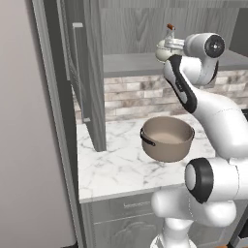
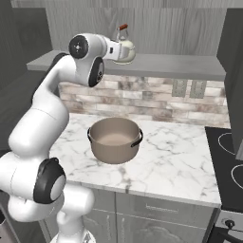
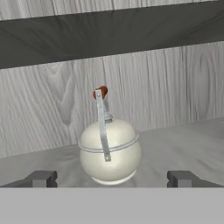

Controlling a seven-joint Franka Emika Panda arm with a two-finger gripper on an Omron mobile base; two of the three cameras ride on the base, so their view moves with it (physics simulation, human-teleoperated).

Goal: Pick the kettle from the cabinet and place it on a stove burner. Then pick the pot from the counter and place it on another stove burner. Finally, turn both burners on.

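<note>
Hand view has one kettle (image 3: 110, 154) upright on the cabinet (image 3: 183, 140) shelf, centred just ahead of the gripper (image 3: 112, 178), between its two wide-open, empty fingertips (image 3: 41, 178). One pot (image 2: 115, 139) sits on the counter (image 2: 175, 161) far below the jaws.

Kettle up on the shelf, pot down on the counter
The cream-white kettle (image 3: 110, 154) stands upright on the cabinet (image 2: 190, 65) shelf, arched handle up; the empty taupe pot (image 2: 115, 139) sits upright on the marble counter (image 2: 175, 166), left of the black stove burners (image 2: 232, 166)
</note>
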